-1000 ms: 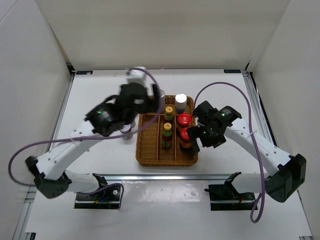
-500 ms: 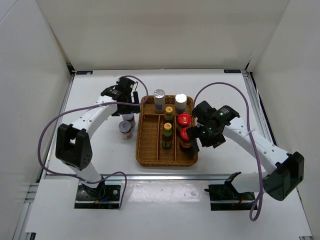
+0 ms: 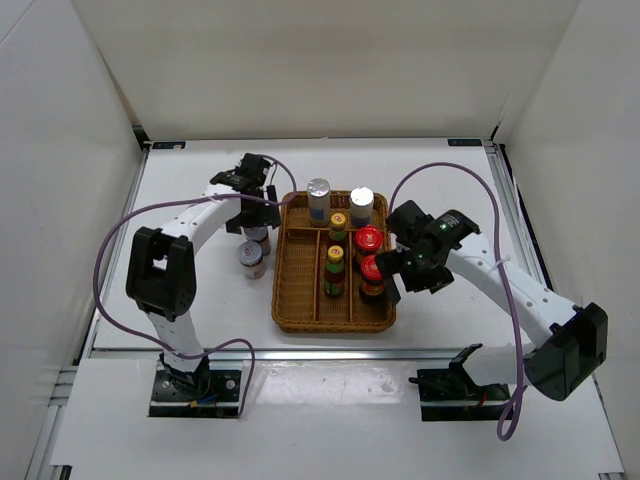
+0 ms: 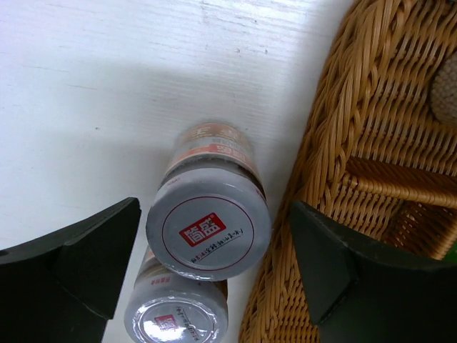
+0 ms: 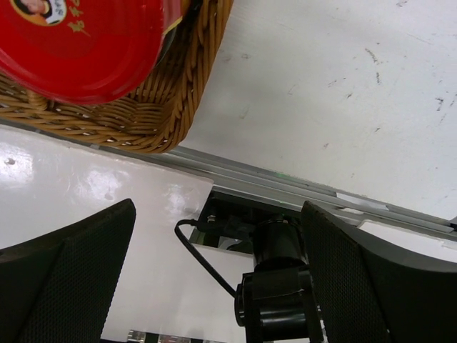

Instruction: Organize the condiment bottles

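Overhead view of a white tabletop (image 3: 450,210) with a brown wicker tray (image 3: 335,318) at its middle. Six bottles already stand in the tray: two silver-capped bottles (image 3: 318,190) at the far end, two slim green bottles (image 3: 334,262) in the middle compartment and two red-capped bottles (image 3: 369,240) on the right. The left compartment holds no bottle. Two grey-lidded jars (image 3: 250,255) stand on the tabletop just left of the tray. The left pincer (image 3: 257,215) hangs over them, spread wide and holding nothing. Its wrist view shows the centred jar (image 4: 208,227) between the dark fingers (image 4: 93,250), with the second jar (image 4: 176,319) close beside it, perhaps touching. The finger on the tray side sits over the wicker rim, so a straight descent would likely catch the weave, pushing the tray or stopping the grasp. The other finger could nudge the second jar and tip it as the pincer closes. The right pincer (image 3: 393,272) is also wide apart and empty, close to the tray's right edge by a red cap (image 5: 78,43). A careless swing there could knock a bottle that is already sorted.
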